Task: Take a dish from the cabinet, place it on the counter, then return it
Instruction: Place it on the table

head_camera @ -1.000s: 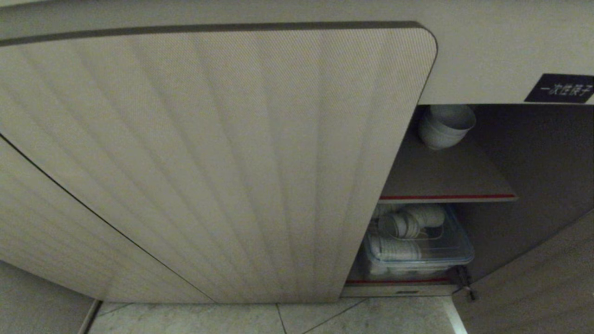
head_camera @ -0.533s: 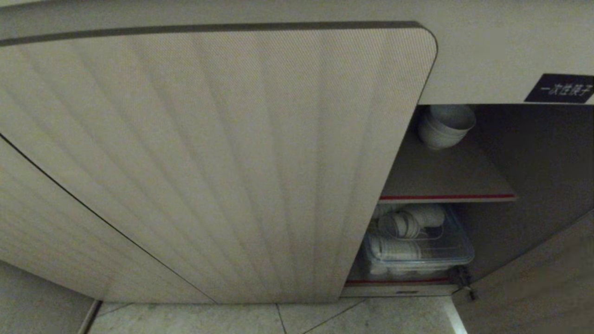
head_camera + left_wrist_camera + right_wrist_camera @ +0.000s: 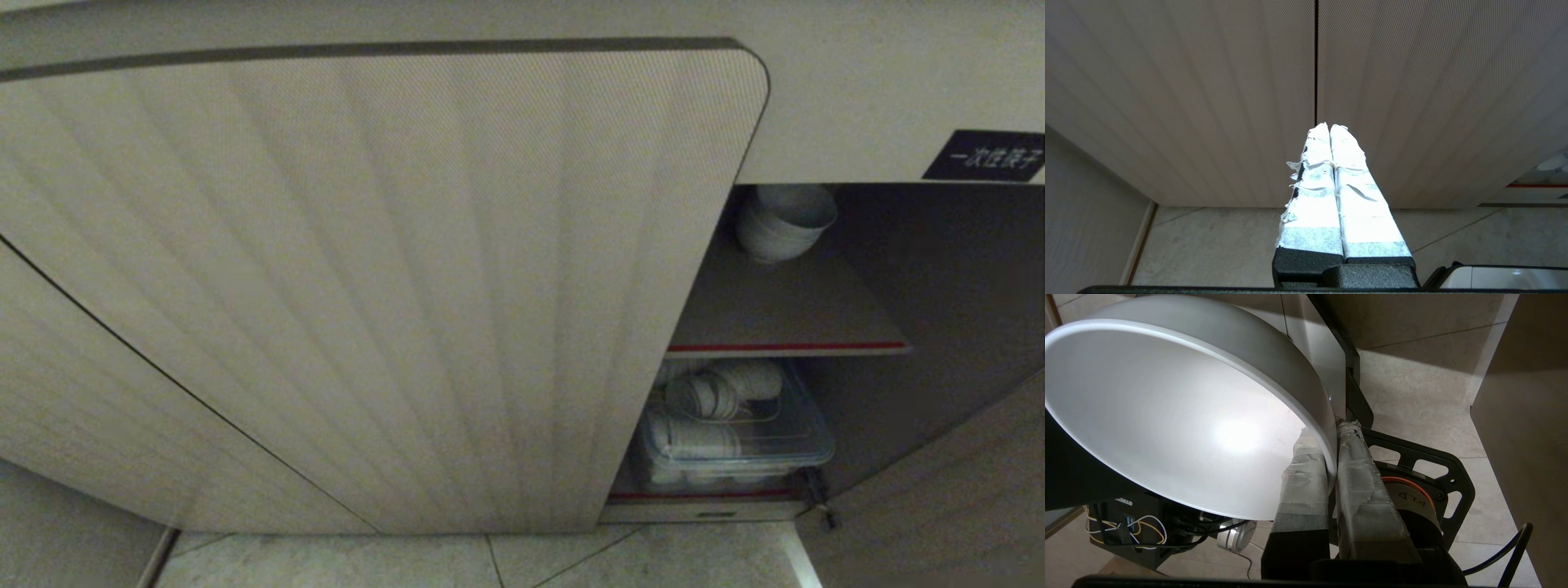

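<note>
White ceramic bowl (image 3: 1180,416), tilted on edge, has its rim pinched between the taped fingers (image 3: 1306,477) of the right gripper (image 3: 1331,457), which sits over tiled floor (image 3: 1412,400) beside a ribbed door. Left gripper (image 3: 1329,130) is pressed closed and empty, facing the beige ribbed cabinet (image 3: 392,278). Ahead, the cabinet's right side stands open: stacked bowls (image 3: 782,220) sit at the back left corner of the red-edged shelf (image 3: 788,347), its front bare. A clear tub (image 3: 739,437) lies below.
</note>
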Controlling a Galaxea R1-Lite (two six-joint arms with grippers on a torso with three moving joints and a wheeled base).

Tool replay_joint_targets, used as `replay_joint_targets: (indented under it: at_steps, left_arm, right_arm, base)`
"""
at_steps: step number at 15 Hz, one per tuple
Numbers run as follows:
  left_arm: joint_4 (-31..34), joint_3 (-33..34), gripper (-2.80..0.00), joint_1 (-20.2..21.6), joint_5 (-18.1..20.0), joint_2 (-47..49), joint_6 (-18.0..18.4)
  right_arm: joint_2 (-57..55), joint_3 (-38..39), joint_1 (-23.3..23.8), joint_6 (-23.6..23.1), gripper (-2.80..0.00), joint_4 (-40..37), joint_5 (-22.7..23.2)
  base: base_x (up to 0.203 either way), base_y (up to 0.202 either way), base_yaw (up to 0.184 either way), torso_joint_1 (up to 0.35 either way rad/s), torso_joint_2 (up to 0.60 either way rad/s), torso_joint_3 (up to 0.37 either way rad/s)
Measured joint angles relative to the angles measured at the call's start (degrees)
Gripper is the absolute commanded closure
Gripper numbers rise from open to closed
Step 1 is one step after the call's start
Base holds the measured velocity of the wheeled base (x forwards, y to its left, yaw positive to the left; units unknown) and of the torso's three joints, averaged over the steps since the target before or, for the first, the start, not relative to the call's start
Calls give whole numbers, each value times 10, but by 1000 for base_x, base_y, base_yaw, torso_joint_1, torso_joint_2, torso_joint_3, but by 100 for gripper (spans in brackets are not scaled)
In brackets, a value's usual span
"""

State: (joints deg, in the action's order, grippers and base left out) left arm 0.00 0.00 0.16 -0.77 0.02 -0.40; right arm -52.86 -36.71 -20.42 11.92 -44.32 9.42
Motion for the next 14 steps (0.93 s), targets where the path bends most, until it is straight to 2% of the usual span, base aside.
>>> replay_joint_targets:
  at_steps: [14]
  left_arm:
    - [0,0,0,0,0,0,0]
  right_arm:
    - [4,-10,-2,-3,0,1,0]
  base:
    - [0,0,0,0,0,0]
